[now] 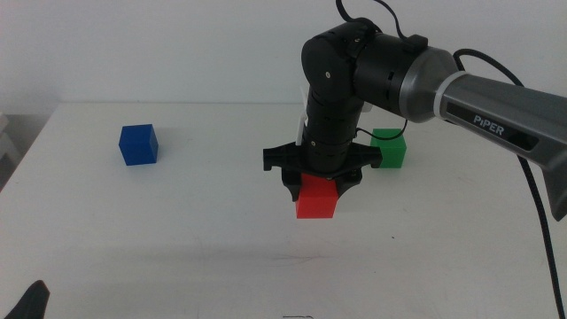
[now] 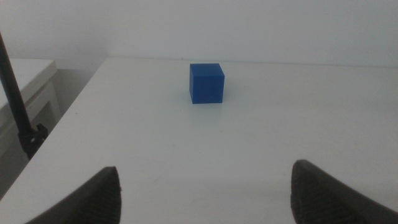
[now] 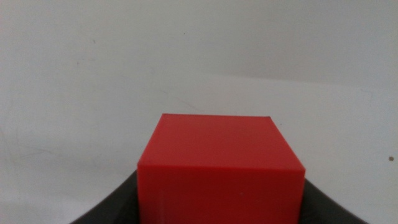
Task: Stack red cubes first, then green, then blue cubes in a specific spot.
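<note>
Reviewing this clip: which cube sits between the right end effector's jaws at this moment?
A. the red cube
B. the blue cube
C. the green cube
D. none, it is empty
A. The red cube sits between the jaws of the right end effector, while the green cube and blue cube stand free on the white table.

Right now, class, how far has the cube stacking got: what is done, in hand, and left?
Nothing is stacked yet. In hand: the right pincer is shut on the red cube near the table's middle. Left: the green cube behind it and the blue cube far left sit untouched. The left pincer waits open, facing the blue cube.
</note>
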Available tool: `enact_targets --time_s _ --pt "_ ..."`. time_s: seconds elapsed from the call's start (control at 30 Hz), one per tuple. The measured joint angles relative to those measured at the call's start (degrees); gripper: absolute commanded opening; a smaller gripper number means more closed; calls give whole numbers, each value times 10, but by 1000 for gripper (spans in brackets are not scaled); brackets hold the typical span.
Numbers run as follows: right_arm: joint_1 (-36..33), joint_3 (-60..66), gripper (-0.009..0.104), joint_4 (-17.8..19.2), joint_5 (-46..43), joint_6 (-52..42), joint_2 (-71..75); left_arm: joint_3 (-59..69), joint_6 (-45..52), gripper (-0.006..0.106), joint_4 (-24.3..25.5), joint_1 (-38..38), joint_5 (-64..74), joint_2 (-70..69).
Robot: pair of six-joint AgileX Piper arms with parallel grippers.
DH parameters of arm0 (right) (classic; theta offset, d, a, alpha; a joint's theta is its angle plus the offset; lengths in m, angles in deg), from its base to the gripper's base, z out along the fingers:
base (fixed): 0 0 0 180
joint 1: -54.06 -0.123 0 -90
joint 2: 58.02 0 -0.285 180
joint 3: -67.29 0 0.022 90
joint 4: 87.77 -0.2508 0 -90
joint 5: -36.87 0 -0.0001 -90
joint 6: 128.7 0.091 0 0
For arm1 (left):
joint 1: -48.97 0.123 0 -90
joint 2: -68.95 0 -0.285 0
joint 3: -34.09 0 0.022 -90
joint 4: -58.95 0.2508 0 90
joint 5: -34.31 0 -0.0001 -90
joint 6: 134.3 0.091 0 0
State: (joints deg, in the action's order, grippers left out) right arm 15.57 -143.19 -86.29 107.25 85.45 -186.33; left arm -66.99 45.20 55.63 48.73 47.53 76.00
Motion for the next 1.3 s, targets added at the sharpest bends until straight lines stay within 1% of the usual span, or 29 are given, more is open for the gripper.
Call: enact_targets --time_s 0.37,0.93,1.3 --pt "-12 0 -1 6 0 24 -3 0 0 94 0 0 0 0" --pt "-12 -3 -1 5 -2 26 -76 0 0 94 0 0 0 0" --pt "-12 -4 -1 -15 -10 26 -83 0 0 94 0 0 0 0"
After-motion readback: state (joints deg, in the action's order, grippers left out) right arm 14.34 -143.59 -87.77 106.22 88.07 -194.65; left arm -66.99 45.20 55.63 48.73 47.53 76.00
